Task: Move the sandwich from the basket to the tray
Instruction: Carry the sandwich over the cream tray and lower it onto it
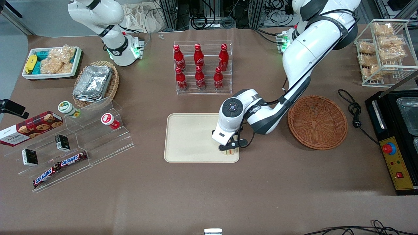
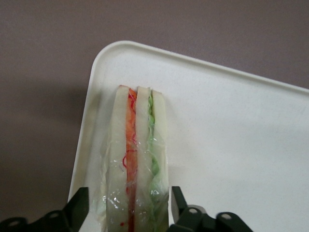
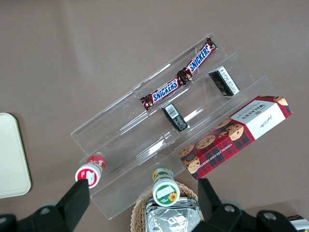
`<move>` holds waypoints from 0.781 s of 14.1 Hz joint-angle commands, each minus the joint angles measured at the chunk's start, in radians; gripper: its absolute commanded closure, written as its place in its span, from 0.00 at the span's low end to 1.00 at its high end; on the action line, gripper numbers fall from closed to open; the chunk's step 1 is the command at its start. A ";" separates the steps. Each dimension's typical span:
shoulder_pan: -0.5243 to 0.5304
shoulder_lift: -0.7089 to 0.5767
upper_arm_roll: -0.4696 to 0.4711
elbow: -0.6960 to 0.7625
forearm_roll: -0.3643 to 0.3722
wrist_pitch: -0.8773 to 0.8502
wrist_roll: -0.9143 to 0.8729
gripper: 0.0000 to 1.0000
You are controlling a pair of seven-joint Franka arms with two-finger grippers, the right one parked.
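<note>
My gripper [image 2: 126,212] straddles the sandwich [image 2: 137,154] with fingers released; its long axis points straight away, at the tray [image 2: 231,145] corner.

- My table [image 1: 261,195] has a plain brown top, evenly lit.
- At twelve o'clock past its edge: metal frame legs [image 1: 169,13] and tangled black cables [image 1: 209,19].
- Grey floor [image 1: 13,49] at ten.

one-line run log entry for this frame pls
phase: placing | tool: over tray corner nearest front camera, astride sandwich, fingers apart | sandwich: on tray, standing on edge | basket: empty | release: not confirmed
</note>
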 commanded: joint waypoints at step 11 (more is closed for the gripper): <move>0.172 -0.380 -0.039 0.002 -0.190 -0.338 0.146 0.00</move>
